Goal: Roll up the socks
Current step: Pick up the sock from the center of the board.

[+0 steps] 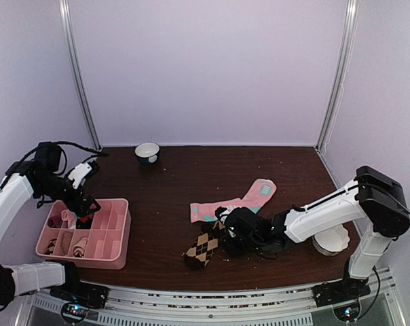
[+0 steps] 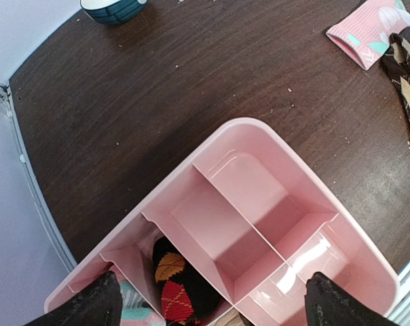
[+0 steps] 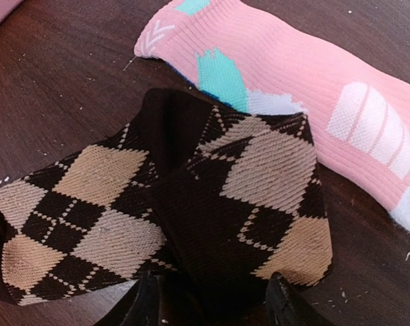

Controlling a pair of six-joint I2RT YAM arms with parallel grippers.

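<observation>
The brown-tan-black argyle socks (image 3: 191, 204) lie folded on the dark table, overlapping the cuff end of the pink socks (image 3: 313, 75) with mint-green marks. My right gripper (image 3: 212, 305) has its fingers on both sides of the argyle fabric's near edge, closing on the bunched dark fold. From above, this gripper (image 1: 227, 238) is low at the argyle socks (image 1: 203, 248), with the pink socks (image 1: 249, 200) just behind. My left gripper (image 2: 215, 302) hangs open over the pink tray (image 2: 259, 136), holding nothing.
The pink divided tray (image 1: 117, 251) stands at the near left, with a rolled black, red and orange sock (image 2: 181, 285) in one compartment and others beside it. A small bowl (image 1: 147, 152) sits at the back. A white object (image 1: 330, 239) lies by the right arm's base.
</observation>
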